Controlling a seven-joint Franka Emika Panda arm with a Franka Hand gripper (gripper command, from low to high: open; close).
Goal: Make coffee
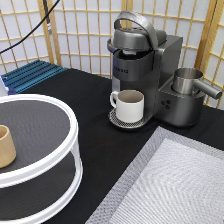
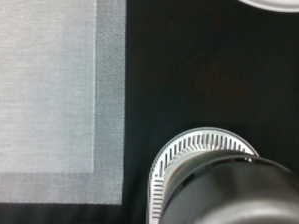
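Note:
The grey coffee machine (image 1: 137,60) stands at the back of the black table with its lid up and its handle arched over the top. A white handled mug (image 1: 130,105) sits on the machine's round drip tray (image 1: 117,120) under the spout. The coffee pod is not visible in either view. The gripper is out of the exterior view. The wrist view looks straight down on the machine's dark top (image 2: 228,190) and the slotted drip tray (image 2: 198,145).
A steel pitcher (image 1: 187,82) sits on the machine's side unit. A white two-tier round stand (image 1: 60,160) at the exterior view's left holds a tan wooden cup (image 1: 5,146). A grey mat (image 1: 170,185) covers the bottom right. A blue rack (image 1: 30,75) lies at the back left.

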